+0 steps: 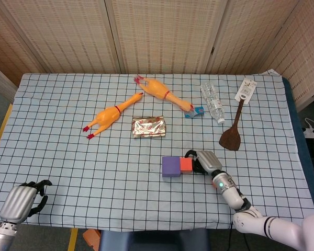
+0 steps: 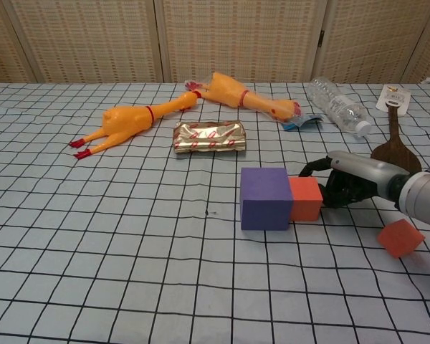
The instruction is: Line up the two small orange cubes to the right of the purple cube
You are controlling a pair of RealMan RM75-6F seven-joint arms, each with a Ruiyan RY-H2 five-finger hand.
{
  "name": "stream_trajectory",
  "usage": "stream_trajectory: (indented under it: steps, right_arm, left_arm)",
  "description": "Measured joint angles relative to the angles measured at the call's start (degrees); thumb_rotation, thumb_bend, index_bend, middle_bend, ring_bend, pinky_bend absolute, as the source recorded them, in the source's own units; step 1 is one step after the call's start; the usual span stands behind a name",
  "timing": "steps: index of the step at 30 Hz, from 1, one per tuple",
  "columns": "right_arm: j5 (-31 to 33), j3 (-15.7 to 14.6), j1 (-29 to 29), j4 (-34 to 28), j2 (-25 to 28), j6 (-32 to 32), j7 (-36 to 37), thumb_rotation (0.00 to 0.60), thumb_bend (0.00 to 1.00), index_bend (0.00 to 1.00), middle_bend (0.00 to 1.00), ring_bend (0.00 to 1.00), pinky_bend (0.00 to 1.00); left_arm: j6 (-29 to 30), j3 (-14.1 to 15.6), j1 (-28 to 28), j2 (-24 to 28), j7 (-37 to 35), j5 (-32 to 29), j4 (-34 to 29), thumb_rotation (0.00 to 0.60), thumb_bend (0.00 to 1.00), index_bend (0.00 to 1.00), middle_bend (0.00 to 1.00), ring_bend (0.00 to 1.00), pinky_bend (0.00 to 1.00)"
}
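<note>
The purple cube (image 1: pixel 171 167) (image 2: pixel 266 198) lies on the checked cloth, with one small orange cube (image 1: pixel 186 165) (image 2: pixel 305 199) touching its right face. My right hand (image 1: pixel 204 161) (image 2: pixel 345 183) rests against that orange cube's right side, fingers curled, one fingertip arching toward the cube's far edge. It encloses nothing. The second orange cube (image 2: pixel 401 238) lies tilted further right, beside my right forearm; the head view hides it behind the arm. My left hand (image 1: pixel 23 201) hangs at the near left table edge, fingers curled and holding nothing.
Two rubber chickens (image 1: pixel 111 116) (image 1: pixel 162 94), a foil packet (image 1: pixel 148 127), a plastic bottle (image 1: pixel 213 102) and a dark wooden spatula (image 1: pixel 232 134) lie farther back. The table's right edge (image 1: pixel 298 157) runs beyond my right arm.
</note>
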Motion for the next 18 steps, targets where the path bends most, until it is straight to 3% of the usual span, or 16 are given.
stream_trajectory:
  steps: [18]
  right_arm:
    - [-3.26,-1.95,-0.61,-2.4,2.74,0.22,3.06,0.6,0.68,0.37,1.0,0.87,1.0]
  left_arm:
    - [-0.11,-0.06,-0.04,-0.03,0.11,-0.12,-0.08,0.6,0.45,0.37,0.56,0.5,0.56]
